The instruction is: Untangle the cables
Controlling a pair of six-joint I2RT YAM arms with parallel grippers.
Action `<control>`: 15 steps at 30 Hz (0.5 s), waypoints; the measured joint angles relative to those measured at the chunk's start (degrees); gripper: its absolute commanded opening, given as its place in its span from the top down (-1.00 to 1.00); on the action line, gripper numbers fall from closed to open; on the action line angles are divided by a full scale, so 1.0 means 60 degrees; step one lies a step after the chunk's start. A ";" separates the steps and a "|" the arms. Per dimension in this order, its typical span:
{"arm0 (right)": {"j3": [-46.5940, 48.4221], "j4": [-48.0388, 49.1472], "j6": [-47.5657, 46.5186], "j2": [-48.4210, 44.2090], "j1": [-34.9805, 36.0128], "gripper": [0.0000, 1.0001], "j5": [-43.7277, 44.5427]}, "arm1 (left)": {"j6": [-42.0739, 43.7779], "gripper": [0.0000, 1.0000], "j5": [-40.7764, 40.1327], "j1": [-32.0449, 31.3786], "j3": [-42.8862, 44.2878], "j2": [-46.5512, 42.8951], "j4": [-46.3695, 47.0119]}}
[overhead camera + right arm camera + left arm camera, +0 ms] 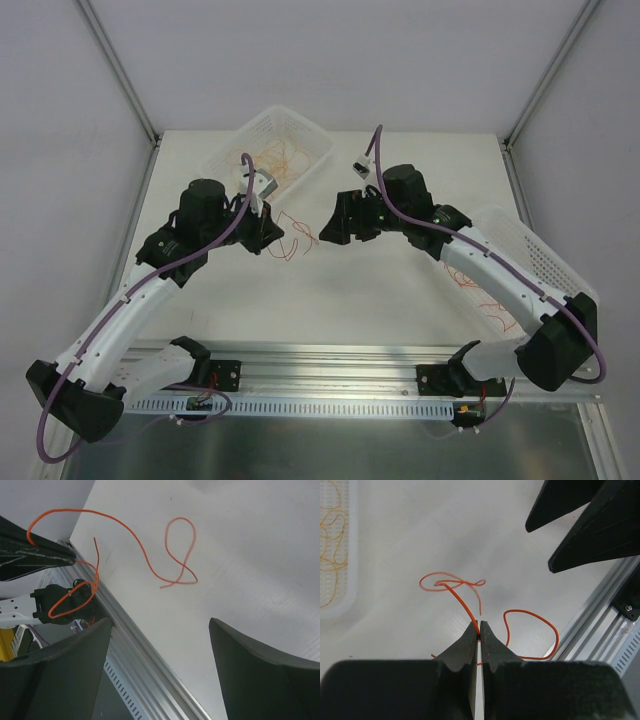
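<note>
Your left gripper (479,630) is pinched shut on the thin orange cable (462,582). It curls off the tips and sticks out high above the white table (420,530) toward the right gripper (160,622), roughly along the line between the arms. The right's jaws are wide and empty, with the loose figure-eight loop hanging in the air just ahead of them, so I'd send that arm in; it's springy, hair-thin wire, so expect slips.
</note>
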 measured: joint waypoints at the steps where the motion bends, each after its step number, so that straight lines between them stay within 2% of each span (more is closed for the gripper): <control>1: -0.0040 0.0106 0.0069 0.0087 0.0047 -0.62 0.0000 | 0.0066 1.00 0.0120 -0.0026 0.0011 0.0000 -0.0004; 15: 0.0062 0.0302 0.0142 0.0761 0.0062 -0.39 0.0029 | 0.0827 1.00 0.2171 -0.0124 0.0109 0.0215 -0.0113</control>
